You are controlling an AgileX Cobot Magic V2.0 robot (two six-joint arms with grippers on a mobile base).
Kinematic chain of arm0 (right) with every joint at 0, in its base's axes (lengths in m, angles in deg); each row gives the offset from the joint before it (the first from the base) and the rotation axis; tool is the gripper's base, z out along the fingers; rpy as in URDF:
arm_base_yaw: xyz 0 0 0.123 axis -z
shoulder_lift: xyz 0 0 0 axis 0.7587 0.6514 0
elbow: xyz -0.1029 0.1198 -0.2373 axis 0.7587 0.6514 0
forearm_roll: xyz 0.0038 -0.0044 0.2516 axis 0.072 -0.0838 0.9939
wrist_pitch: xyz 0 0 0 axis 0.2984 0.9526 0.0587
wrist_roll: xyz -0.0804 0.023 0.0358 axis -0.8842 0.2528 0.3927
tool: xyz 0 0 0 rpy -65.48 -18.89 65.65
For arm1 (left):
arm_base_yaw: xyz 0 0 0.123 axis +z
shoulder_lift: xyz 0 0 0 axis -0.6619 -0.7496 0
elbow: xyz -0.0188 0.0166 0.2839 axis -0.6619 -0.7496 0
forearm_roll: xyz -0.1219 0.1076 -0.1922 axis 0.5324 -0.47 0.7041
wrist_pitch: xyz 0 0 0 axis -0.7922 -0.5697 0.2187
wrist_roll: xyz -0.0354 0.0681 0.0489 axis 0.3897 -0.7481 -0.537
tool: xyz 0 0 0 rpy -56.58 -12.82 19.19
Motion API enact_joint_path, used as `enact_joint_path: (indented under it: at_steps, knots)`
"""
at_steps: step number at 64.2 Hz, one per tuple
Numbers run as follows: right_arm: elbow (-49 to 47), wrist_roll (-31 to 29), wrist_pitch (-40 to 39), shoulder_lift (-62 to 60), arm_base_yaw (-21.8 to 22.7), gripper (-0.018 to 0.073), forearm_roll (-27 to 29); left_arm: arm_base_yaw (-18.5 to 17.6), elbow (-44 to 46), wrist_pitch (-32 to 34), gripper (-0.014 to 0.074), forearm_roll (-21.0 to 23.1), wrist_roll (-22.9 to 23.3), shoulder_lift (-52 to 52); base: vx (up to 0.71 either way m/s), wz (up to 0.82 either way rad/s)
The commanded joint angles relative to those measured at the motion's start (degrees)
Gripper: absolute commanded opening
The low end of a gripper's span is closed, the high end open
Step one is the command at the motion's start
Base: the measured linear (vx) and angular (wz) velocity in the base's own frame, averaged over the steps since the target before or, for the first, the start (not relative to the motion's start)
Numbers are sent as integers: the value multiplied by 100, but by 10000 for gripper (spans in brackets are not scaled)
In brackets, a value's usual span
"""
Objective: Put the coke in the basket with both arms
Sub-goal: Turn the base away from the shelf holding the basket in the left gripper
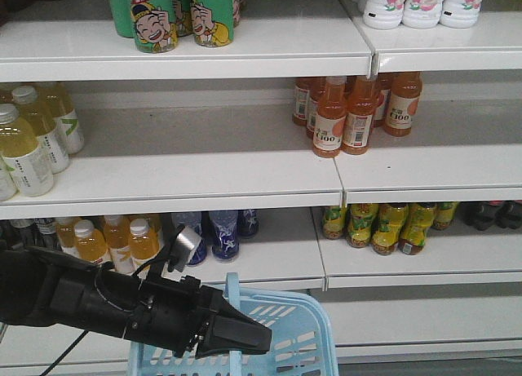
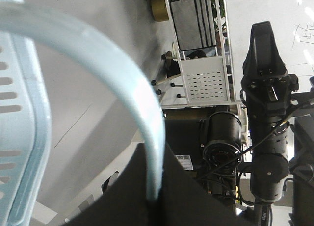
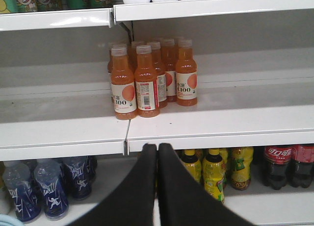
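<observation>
The light blue basket (image 1: pixel 294 337) hangs at the bottom centre of the front view. My left gripper (image 1: pixel 259 341) is shut on its hinged handle (image 1: pixel 232 293). In the left wrist view the handle (image 2: pixel 122 71) curves down between the closed jaws of the left gripper (image 2: pixel 153 150), and the basket's slotted side (image 2: pixel 22 113) is at the left. My right gripper (image 3: pixel 157 146) is shut and empty. It faces the shelf edge below the orange bottles. It also shows in the left wrist view (image 2: pixel 260 30). The red coke can is out of view.
White shelves hold orange juice bottles (image 3: pixel 147 81), yellow-green tea bottles (image 3: pixel 213 172), blue bottles (image 3: pixel 49 189) and dark cola bottles with red labels (image 3: pixel 277 160). Green cartoon cans (image 1: pixel 155 17) stand on the top shelf. Yellow bottles (image 1: pixel 33 139) are at the left.
</observation>
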Motion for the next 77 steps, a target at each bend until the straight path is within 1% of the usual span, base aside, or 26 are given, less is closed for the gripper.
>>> enact_joint_path:
  at_steps: [1,52,77]
  knots:
    - [46,-33,-419,-72,31,-10,-26,-23,76,-569,-7,582,-14,297,0,0]
    - [46,-33,-413,-72,31,-10,-26,-23,76,-564,-7,582,-14,297,0,-1]
    - [46,-33,-413,-72,31,-10,-26,-23,76,-564,-7,582,-14,297,-6,-27]
